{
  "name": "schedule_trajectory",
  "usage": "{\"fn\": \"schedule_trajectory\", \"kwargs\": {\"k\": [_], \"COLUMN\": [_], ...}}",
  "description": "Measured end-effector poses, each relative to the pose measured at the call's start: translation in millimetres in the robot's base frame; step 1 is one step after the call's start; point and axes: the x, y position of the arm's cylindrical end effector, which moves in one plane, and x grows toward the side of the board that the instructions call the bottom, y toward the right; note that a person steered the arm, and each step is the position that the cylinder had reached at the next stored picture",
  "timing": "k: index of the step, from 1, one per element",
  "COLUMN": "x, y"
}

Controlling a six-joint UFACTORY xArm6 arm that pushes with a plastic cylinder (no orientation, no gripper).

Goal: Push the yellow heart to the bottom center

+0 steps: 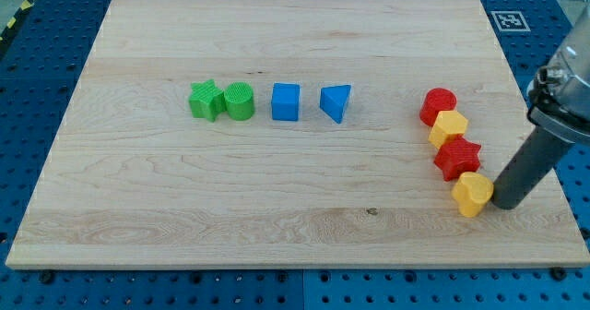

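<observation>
The yellow heart (473, 195) lies near the board's lower right, at the bottom of a slanted column of blocks. Above it are a red star (457, 158), a yellow pentagon-like block (449, 127) and a red round block (439, 105). My tip (506, 202) rests on the board just to the right of the yellow heart, touching or nearly touching its right side. The dark rod leans up toward the view's right edge.
A green star (206, 100) and a green round block (239, 101) sit side by side at the upper left. A blue square block (286, 101) and a blue triangle (336, 101) lie near the middle. The wooden board (277, 218) lies on a blue perforated table.
</observation>
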Motion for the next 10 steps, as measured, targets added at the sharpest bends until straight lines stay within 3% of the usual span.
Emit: {"fn": "schedule_trajectory", "kwargs": {"k": [8,9,10], "x": [0,0,0], "y": [-166,-168,-115]}}
